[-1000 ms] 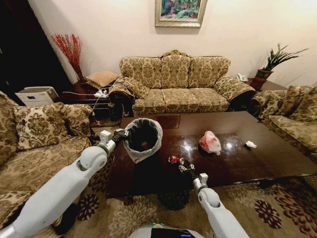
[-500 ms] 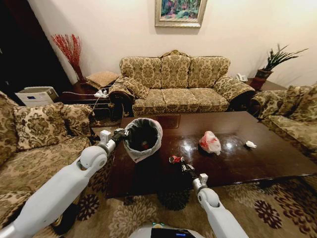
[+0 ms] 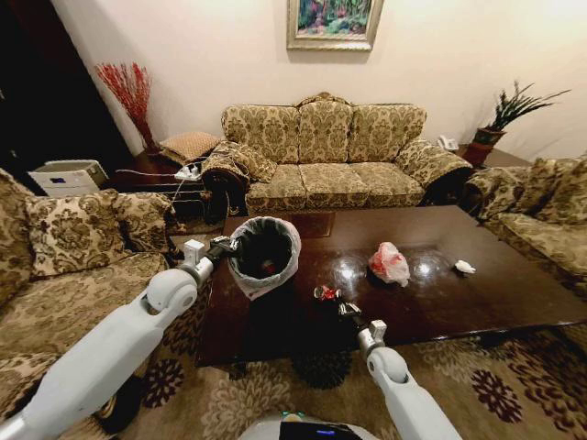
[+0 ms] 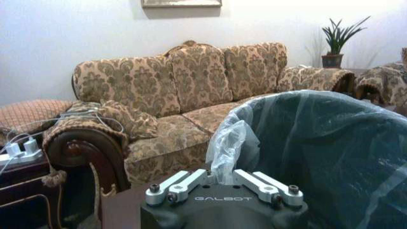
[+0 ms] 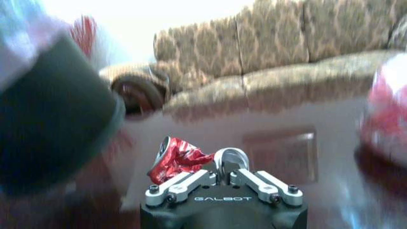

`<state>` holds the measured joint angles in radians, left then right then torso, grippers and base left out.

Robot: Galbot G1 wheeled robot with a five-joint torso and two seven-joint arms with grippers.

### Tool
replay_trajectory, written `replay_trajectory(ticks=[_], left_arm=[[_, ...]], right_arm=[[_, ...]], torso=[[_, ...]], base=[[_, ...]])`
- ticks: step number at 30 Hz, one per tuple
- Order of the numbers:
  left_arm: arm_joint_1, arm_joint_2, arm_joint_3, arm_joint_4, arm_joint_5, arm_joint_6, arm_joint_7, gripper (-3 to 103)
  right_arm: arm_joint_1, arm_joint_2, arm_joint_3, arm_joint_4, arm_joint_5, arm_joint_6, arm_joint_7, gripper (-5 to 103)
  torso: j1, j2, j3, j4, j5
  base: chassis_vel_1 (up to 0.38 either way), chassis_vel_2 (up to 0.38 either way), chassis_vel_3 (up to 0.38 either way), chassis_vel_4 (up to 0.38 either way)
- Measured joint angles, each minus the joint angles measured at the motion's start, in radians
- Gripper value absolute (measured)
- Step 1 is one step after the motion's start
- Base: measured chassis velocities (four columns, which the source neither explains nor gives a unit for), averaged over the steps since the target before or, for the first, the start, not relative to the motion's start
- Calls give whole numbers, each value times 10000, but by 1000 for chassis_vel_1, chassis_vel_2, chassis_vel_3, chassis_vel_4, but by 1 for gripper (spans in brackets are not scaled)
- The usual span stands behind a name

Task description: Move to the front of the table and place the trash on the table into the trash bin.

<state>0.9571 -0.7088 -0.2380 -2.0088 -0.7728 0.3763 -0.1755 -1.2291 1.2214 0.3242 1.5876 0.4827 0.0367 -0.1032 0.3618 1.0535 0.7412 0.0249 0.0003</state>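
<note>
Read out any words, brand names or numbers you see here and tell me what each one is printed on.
"GALBOT": on the body of the left gripper, which grips the bag liner of the trash bin.
"GALBOT": on the body of the right gripper, which grips the crushed can.
Print on the can: too crumpled and blurred to read.
Pink-white bag on the table: no legible text.

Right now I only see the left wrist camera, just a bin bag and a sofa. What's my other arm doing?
Observer: The right gripper is over the table's near side, shut on a crushed red can.
Operator: Is more trash left?
Observer: Yes, a pink-white bag and a white paper wad lie on the table farther right.
Operator: Where's the can from my bin?
Observer: Just right of the trash bin, which the left gripper holds by its liner.
</note>
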Motion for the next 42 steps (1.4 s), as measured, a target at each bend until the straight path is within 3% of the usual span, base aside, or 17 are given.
replay_trajectory(ticks=[6, 9, 10, 13, 14, 17, 22, 26, 36, 41, 42], left_arm=[[12, -41, 81, -35, -3, 22, -19, 3], [-119, -13, 273, 68, -45, 226, 168, 3], [-119, -13, 273, 68, -45, 226, 168, 3], [-411, 19, 563, 249, -238, 491, 463, 3], [-411, 19, 563, 249, -238, 491, 463, 3], [-744, 32, 857, 268, -555, 689, 545, 3], [-989, 106, 980, 162, -754, 846, 677, 3], [-1102, 129, 1093, 12, -976, 943, 680, 3], [-1163, -30, 1285, -315, -1172, 1176, 581, 3], [-1034, -6, 1171, -316, -1129, 1165, 578, 3], [-1027, -6, 1154, -300, -1117, 1156, 579, 3]], right_arm=[[-32, -930, 277, 2103, 779, -334, 704, 3], [-30, -2126, 856, 4096, 1749, -858, 994, 3], [-30, -2126, 856, 4096, 1749, -858, 994, 3], [529, -3597, 936, 5393, 2849, -1388, 1207, 3], [529, -3597, 936, 5393, 2849, -1388, 1207, 3], [1848, -4821, 201, 6289, 4298, -2068, 1491, 3], [2698, -5656, -956, 6820, 5238, -2757, 1314, 3], [2937, -5700, -1719, 6692, 5174, -2754, 1113, 3], [4236, -4774, -3887, 5895, 4850, -2683, 1049, 3], [4414, -4664, -4043, 5794, 4654, -2892, 1015, 2], [4393, -4668, -4032, 5798, 4646, -2902, 1009, 7]], torso=[[0, 0, 0, 1, 0], [0, 1, -2, -1, -3], [0, 1, -2, -1, -3], [0, 0, -1, -2, -6], [0, 0, -1, -2, -6], [1, 0, 0, 1, -1], [0, 0, -1, 1, -5], [-1, 0, -1, 0, 1], [0, 0, -1, 2, -3], [1, 0, -1, 1, -4], [1, 0, -1, 1, -4]], base=[[0, 0, 0, 0], [0, 0, 0, 0], [0, 0, 0, 0], [0, 0, 0, 0], [0, 0, 0, 0], [0, 0, 0, 0], [0, 0, 0, 0], [0, 0, 0, 0], [0, 0, 0, 0], [0, 0, 0, 0], [0, 0, 0, 0]])
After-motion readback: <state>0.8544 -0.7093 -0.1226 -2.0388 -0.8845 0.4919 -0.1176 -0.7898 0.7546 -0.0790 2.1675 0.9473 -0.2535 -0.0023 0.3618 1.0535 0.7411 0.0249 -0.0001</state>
